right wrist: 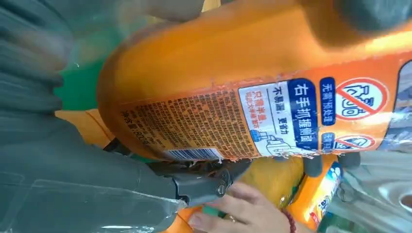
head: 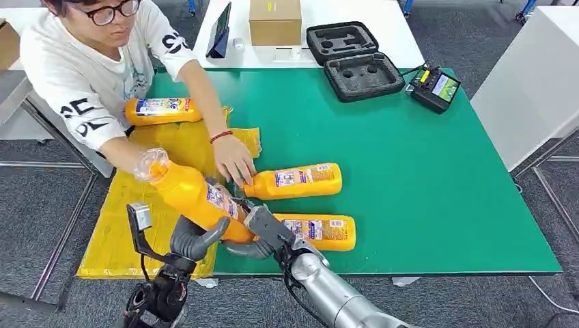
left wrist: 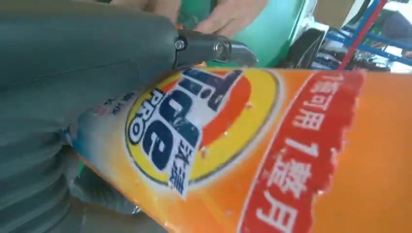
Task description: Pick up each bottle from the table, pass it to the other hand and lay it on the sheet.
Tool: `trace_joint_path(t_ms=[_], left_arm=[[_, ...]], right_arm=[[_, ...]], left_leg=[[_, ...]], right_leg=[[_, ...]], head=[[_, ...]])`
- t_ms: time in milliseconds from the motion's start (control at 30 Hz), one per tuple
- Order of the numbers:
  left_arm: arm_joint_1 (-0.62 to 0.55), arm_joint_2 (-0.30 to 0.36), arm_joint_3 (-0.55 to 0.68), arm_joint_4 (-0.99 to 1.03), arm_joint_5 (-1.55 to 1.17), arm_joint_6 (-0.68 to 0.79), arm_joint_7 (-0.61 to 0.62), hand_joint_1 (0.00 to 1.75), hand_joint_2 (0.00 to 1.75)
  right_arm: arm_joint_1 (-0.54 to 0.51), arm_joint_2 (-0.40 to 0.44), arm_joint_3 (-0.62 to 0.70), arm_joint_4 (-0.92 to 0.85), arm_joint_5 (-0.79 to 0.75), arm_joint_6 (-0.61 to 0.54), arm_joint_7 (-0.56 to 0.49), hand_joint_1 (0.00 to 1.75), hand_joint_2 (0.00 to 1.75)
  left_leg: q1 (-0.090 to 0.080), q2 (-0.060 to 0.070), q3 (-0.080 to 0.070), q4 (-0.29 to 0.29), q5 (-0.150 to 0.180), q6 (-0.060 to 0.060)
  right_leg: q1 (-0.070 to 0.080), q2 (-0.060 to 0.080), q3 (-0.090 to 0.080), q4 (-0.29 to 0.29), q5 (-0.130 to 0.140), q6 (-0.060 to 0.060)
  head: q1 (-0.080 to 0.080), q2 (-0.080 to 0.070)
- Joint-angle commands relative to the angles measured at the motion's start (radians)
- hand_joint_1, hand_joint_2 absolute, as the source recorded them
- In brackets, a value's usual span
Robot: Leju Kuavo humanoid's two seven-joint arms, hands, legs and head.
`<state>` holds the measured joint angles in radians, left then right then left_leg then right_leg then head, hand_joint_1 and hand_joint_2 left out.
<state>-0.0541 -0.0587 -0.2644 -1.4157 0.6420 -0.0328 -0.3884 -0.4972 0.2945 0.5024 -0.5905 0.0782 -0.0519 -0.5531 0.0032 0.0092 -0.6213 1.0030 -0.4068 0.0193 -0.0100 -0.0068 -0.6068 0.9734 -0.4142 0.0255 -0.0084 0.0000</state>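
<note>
The raised bottle (head: 194,195) sits between both hands over the table's near edge, base low, capped end tilted up toward the yellow sheet (head: 116,239) on the robot's left. The left hand (head: 194,240) and right hand (head: 263,232) both clasp its base (a handover, I judge). The left is nearer the sheet.

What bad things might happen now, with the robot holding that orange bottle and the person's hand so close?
Both the left hand and the right hand grip the raised bottle near its base, so if one lets go too soon it might tip and fall. The person's hand rests on another bottle just beside it, so a swing might bump it. Laid down carelessly, the bottle might roll off the yellow sheet.
</note>
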Motion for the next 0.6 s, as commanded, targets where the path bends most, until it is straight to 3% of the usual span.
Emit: trace_joint_path(t_ms=[33, 600], left_arm=[[-0.022, 0.011, -0.025, -0.012, -0.014, 0.024, -0.014, 1.75, 1.75], [-0.024, 0.005, -0.017, -0.004, 0.005, 0.02, -0.013, 1.75, 1.75]], right_arm=[[-0.024, -0.006, 0.034, 0.051, 0.004, 0.004, 0.014, 1.75, 1.75], [-0.019, -0.008, 0.027, 0.041, 0.005, 0.002, 0.014, 1.75, 1.75]], left_leg=[[0.0, -0.002, 0.003, 0.0, -0.001, -0.001], [0.001, -0.002, 0.003, 0.0, -0.001, -0.001]], right_leg=[[0.0, -0.001, 0.003, 0.0, -0.001, -0.001], [0.001, -0.001, 0.003, -0.001, -0.001, -0.001]], head=[[0.0, 0.0], [0.0, 0.0]])
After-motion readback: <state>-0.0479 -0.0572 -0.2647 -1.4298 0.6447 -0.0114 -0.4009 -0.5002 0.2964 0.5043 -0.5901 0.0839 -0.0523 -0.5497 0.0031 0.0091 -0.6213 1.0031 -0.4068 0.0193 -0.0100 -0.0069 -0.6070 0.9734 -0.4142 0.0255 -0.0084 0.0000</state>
